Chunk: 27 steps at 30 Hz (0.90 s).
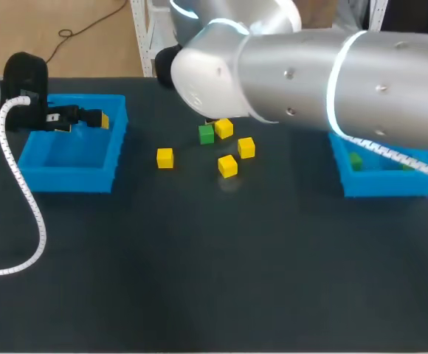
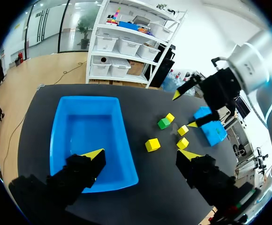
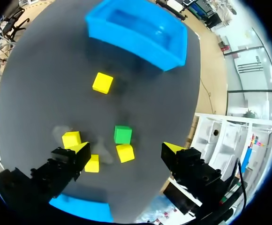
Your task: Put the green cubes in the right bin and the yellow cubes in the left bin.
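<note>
My right fingers (image 3: 82,149) are spread over the small green cube (image 3: 123,134). Risk: the yellow cube (image 3: 125,153) just beside it gets pinched too.

I see the desk (image 1: 199,280) as one wide dark top, matte, lit quite evenly from near edge to far edge.

It was a robotics lab: a left arm (image 1: 23,74) and a right arm (image 1: 310,74) hung over a dark surface (image 1: 199,258) bearing a left bin (image 1: 66,178), a right bin (image 1: 387,186) and cubes (image 1: 164,158).
</note>
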Available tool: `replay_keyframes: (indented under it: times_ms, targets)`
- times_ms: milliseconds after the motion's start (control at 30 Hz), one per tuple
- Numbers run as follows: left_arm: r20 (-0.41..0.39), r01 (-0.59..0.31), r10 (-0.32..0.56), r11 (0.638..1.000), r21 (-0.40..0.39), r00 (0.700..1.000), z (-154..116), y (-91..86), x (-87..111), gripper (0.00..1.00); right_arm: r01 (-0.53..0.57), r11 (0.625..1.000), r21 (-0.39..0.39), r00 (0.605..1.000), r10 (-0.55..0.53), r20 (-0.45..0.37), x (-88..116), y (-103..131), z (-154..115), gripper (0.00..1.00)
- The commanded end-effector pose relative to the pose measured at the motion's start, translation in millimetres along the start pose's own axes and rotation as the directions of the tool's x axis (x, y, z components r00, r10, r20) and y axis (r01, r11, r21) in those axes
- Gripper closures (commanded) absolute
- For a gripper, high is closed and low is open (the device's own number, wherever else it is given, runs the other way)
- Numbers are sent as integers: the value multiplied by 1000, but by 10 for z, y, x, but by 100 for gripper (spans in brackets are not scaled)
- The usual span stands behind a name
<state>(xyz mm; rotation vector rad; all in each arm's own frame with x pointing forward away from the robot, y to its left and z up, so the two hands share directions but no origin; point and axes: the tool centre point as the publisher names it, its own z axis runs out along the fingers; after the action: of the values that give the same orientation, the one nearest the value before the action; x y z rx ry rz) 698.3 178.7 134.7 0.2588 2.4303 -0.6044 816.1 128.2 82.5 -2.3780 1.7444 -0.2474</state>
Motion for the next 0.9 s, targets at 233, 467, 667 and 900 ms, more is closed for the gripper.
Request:
replay_keyframes:
  times_ms: [233, 467, 667, 900]
  targets:
    - [-4, 1, -1, 1000, -6, 1000, 5, -10, -10, 0, -36, 979, -202, 999, 42, 23, 27, -361, 543, 0]
    - [-4, 1, -1, 1000, -6, 1000, 5, -10, -10, 0, -50, 969, -241, 998, 59, 30, 61, -328, 670, 0]
    - [-4, 1, -1, 1000, -6, 1000, 5, -10, -10, 0, -55, 961, -273, 997, 67, 36, 49, -239, 774, 0]
    - [-4, 1, -1, 1000, -6, 1000, 5, -10, -10, 0, -58, 950, -307, 996, 78, 51, 22, -147, 909, 0]
